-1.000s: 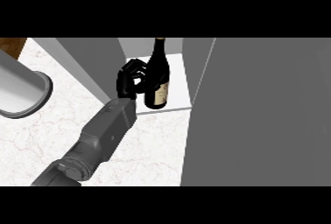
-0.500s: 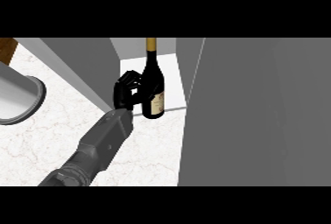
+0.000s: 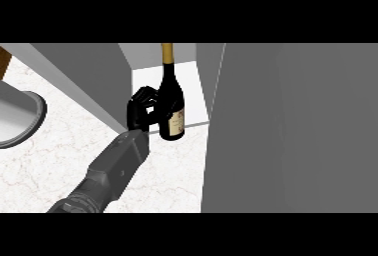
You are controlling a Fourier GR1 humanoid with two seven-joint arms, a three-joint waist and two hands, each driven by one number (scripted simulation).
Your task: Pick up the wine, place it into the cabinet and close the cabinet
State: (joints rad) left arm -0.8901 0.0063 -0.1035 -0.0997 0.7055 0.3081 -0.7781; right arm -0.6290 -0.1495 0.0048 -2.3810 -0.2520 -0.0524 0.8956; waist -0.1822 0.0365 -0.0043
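While standing upright at the front lip of the open cabinet (image 3: 166, 60), the wine (image 3: 171, 107) is showing a dark body, a pale label low down and a gold-capped neck pointing toward the far side. One hand (image 3: 140, 107) is curling its black fingers round the left side of the bottle, just above the label, gripping it. Which arm this is, I cannot tell for sure; it is coming up from the near edge of the worktop (image 3: 59, 155), left of centre, so it reads as the left one, and no other hand is showing. Grey cabinet walls are flanking the bottle, with a broad grey door panel (image 3: 288, 130) filling the right side. A grey round rim (image 3: 22, 122) is sitting at the worktop's left edge.
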